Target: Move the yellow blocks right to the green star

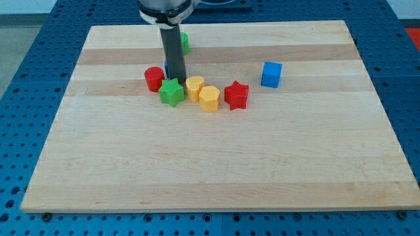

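The green star (172, 92) lies on the wooden board (216, 157) left of centre. A yellow heart-shaped block (195, 86) touches its right side. A yellow hexagonal block (209, 99) sits just right of and below the heart, touching it. My tip (175, 78) stands right behind the green star, toward the view's top, between the red cylinder (154, 78) and the yellow heart.
A red star (236, 95) sits right of the yellow hexagon. A blue cube (271, 74) lies further right. A green block (185, 43) is partly hidden behind the rod near the top edge. A blue block peeks out behind the rod.
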Controlling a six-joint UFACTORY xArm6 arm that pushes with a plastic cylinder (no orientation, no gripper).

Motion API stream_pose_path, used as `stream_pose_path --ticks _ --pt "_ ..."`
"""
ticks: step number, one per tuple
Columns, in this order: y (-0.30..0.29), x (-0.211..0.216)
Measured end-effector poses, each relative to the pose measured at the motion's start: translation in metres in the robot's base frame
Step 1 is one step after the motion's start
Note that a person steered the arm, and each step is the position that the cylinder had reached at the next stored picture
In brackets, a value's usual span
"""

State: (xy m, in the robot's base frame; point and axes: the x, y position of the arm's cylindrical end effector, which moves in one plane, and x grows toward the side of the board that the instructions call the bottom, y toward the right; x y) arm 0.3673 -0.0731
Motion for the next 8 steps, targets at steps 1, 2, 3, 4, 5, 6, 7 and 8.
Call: stream_pose_path --ticks 1,2,3,4,5,6,7,8 --pt "0.02 0.003" --pt "0.013 0.024" --pt "-0.004 0.039" --pt "-0.005 0.038" --pt "0.0 0.031" --pt "0.024 -0.002" --pt "0.019 -0.02" --pt "0.013 -0.02"
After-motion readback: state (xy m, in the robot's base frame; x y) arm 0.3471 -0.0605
